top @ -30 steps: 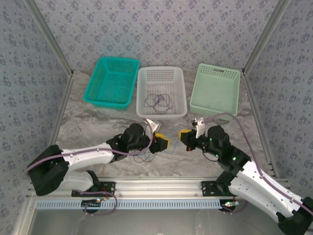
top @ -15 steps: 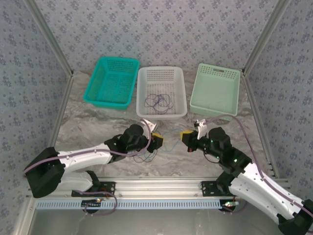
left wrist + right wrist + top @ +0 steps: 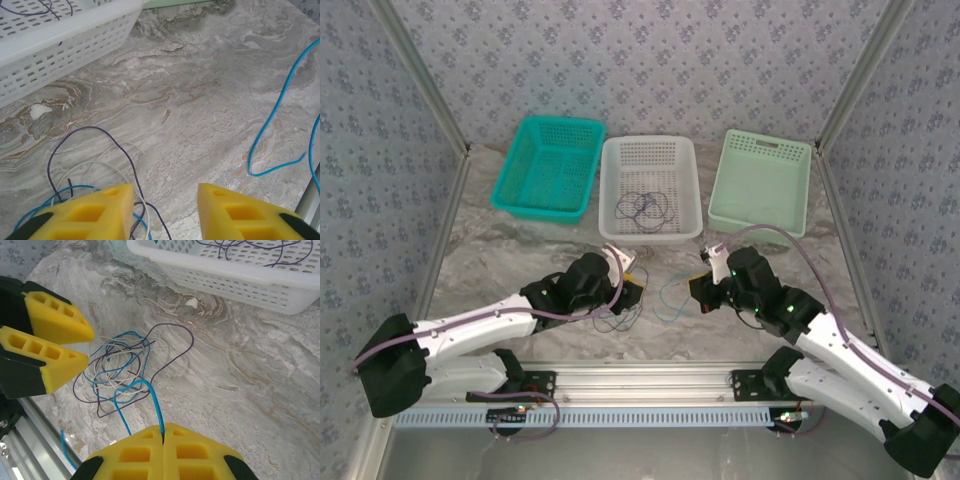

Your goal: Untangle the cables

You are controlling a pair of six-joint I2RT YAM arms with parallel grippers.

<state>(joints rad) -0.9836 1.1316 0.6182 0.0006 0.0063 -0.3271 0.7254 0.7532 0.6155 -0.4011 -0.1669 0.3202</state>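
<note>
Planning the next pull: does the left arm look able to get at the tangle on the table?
Probably yes: the left end effector stands open beside the tangle, nothing between them.

No readable text, labels or numbers anywhere.

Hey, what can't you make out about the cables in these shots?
- Top view: the tangle by the left gripper is too thin to trace crossings.
- Left wrist view: a yellow finger hides the tangle's lower part; the right edge cuts the blue cable.
- Right wrist view: the top edge cuts off the white basket and its contents.
</note>
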